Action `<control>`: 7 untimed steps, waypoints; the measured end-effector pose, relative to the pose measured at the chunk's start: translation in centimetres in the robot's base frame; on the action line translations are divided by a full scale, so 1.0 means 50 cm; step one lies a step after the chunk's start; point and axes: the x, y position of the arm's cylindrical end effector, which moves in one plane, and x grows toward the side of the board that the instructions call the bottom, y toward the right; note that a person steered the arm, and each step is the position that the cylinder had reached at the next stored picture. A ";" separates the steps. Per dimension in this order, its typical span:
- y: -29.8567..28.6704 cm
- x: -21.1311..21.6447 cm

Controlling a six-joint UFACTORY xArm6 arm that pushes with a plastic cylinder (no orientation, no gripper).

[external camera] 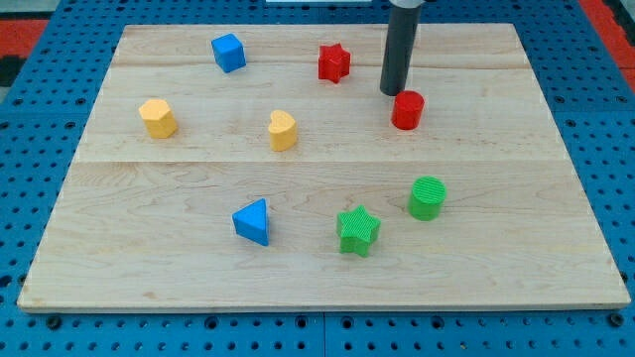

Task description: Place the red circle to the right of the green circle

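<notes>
The red circle (407,109) stands in the upper right part of the wooden board (149,268). The green circle (427,197) stands below it, toward the view's bottom right. My tip (394,92) is at the end of the dark rod that comes down from the view's top. It rests just above and to the left of the red circle, close to or touching its upper left edge. The red circle is well above the green circle and slightly to its left.
A red star (334,62) lies left of the rod. A blue cube (228,53) is at the top left. A yellow block (158,117) and a yellow heart (283,129) sit at mid left. A blue triangle (253,221) and a green star (358,230) lie near the bottom.
</notes>
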 end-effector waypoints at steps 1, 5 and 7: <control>0.015 0.074; 0.172 0.190; 0.108 0.247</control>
